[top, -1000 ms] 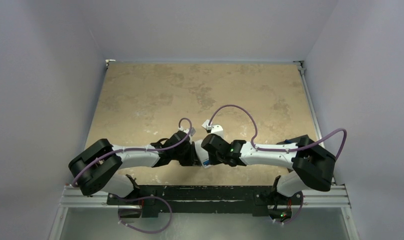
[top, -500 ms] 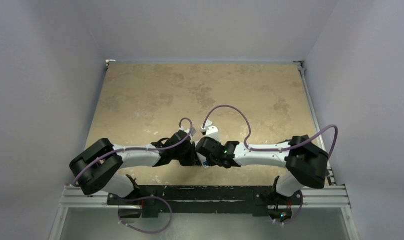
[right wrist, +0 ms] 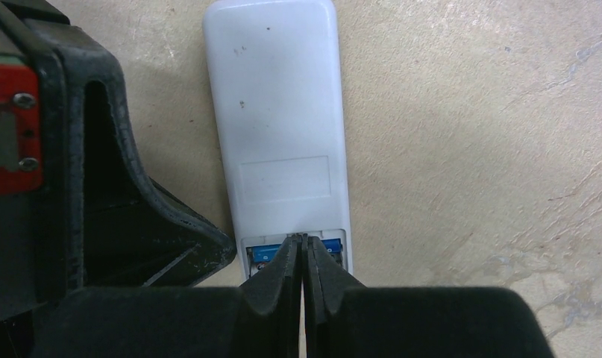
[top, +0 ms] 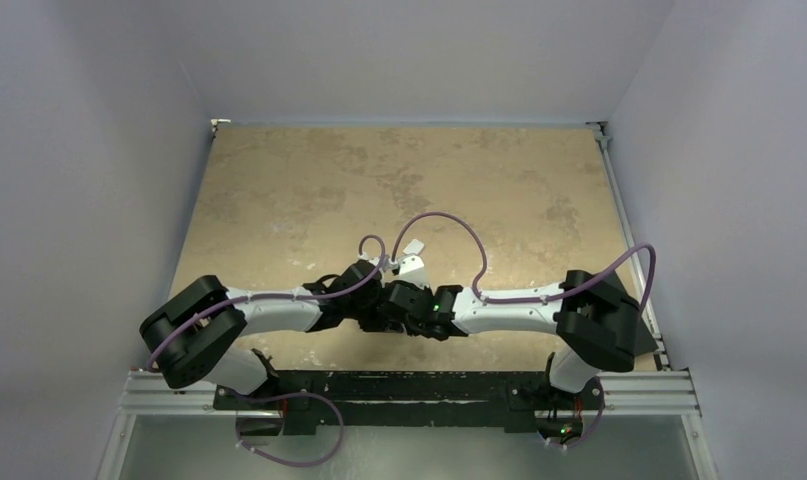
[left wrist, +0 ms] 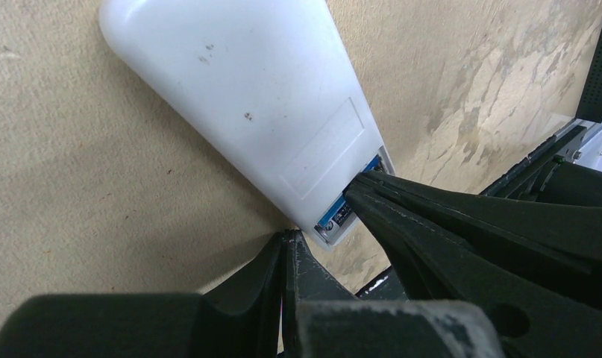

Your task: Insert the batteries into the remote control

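Soft, even light from overhead fills the top view, leaving the tan table (top: 279,190) bright, the lavender walls (top: 99,150) a shade dimmer and only faint shadows under the arms (top: 269,310). Both wrist views hold the white remote control (right wrist: 283,112) sharp and evenly lit — a soft shadow lies along one long edge — while the right gripper (right wrist: 303,246), close to the lens, blurs

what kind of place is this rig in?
Likely a lab robot test cell: plain pale lilac enclosure walls, mottled tan tabletop, silver aluminium mounting rail along the near edge.
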